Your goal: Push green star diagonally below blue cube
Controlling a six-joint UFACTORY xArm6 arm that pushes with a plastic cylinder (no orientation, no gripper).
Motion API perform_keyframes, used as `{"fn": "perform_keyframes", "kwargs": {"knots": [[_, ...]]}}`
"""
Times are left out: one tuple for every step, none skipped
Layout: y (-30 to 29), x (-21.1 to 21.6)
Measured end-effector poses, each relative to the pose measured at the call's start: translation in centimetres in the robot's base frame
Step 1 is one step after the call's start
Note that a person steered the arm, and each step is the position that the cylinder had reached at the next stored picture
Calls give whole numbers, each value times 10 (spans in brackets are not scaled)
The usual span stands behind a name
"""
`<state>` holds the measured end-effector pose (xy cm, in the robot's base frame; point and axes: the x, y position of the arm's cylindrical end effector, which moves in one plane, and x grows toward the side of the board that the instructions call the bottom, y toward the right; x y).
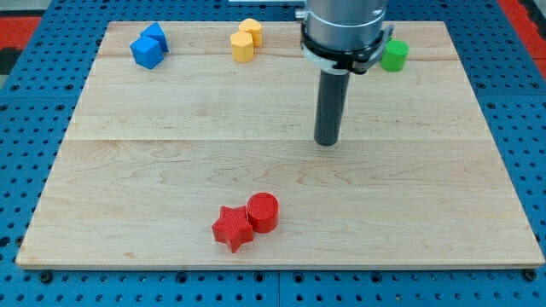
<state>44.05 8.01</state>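
Note:
A green block [394, 55] sits near the view's top right, partly hidden by the arm, so its shape is unclear. Two blue blocks [148, 46] sit touching at the view's top left; the nearer one looks like a cube. My tip [327, 141] rests on the board right of centre, well below and left of the green block and far to the right of the blue blocks. It touches no block.
Two yellow blocks [246, 40] sit touching at the top centre. A red star [231, 228] and a red cylinder [263, 212] touch near the bottom centre. The wooden board [128, 170] lies on a blue pegboard.

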Motion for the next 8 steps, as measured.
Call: {"fn": "perform_keyframes", "kwargs": {"knots": [[81,-23],[171,-83],[195,-147],[188,-195],[183,-223],[183,-247],[174,-247],[135,-233]]}}
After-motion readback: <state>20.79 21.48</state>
